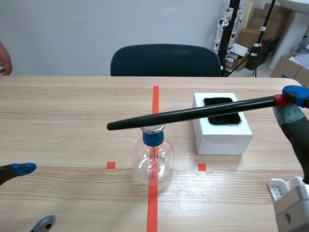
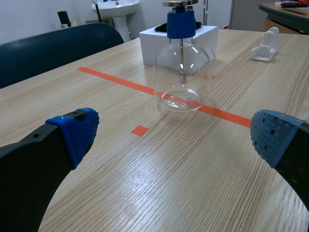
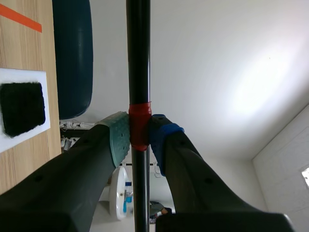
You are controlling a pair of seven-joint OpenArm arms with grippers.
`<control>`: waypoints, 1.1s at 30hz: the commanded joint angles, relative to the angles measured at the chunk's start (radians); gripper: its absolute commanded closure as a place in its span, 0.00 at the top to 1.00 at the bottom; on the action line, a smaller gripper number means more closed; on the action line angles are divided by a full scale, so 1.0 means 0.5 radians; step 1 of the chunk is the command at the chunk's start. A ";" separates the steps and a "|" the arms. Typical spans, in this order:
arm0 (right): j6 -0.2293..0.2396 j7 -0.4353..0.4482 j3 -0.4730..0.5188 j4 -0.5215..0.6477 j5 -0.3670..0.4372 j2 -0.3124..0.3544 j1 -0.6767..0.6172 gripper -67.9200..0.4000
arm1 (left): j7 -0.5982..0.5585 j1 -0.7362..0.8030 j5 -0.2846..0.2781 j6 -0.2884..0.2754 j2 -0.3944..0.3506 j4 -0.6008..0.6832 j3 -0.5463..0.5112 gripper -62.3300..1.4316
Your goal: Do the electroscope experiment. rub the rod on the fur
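Rod [image 1: 193,114], smooth, black and slender, pinched at its red band between the right gripper's [image 3: 140,133] pads, slanting over the fur [image 1: 222,111] (a matte black patch atop a white box [image 1: 219,140]) and past the metal cap of the round glass electroscope [image 1: 153,162]. Left gripper [image 2: 169,140] low over the wood-grain table [image 1: 72,111], well short of the flask, fingers spread wide, holding nothing.

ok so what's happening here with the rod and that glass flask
The right arm has its jaws shut on the red-taped end of a black rod. The rod stretches over the fur on the white box and over the electroscope flask; contact isn't clear. The left arm sits low, jaws open and empty.
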 commanded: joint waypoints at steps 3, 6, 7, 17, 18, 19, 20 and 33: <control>-0.037 -0.015 0.013 0.030 -0.038 0.011 0.013 0.00 | -0.100 -0.005 -0.026 -0.003 -0.011 0.027 0.000 1.00; -0.037 -0.014 0.013 0.030 -0.094 0.011 0.014 0.00 | -0.100 -0.005 -0.026 -0.003 -0.011 0.027 0.000 1.00; -0.037 -0.014 0.013 0.030 -0.095 0.011 0.014 0.00 | -0.100 -0.005 -0.026 -0.003 -0.011 0.027 0.000 1.00; -0.037 -0.015 0.013 0.030 -0.137 0.011 0.021 0.00 | -0.100 -0.005 -0.026 -0.003 -0.011 0.027 0.000 1.00; -0.037 -0.015 0.013 0.030 -0.137 0.011 0.024 0.00 | -0.100 -0.005 -0.026 -0.003 -0.011 0.027 0.000 1.00; -0.037 -0.023 0.013 0.030 -0.136 0.011 0.024 0.00 | -0.100 -0.005 -0.026 -0.003 -0.011 0.027 0.000 1.00; -0.037 -0.027 0.013 0.030 -0.136 0.011 0.024 0.00 | -0.100 -0.005 -0.026 -0.003 -0.011 0.027 0.000 1.00; -0.037 -0.028 0.013 0.030 -0.136 0.011 0.024 0.00 | -0.100 -0.005 -0.026 -0.003 -0.011 0.027 0.000 1.00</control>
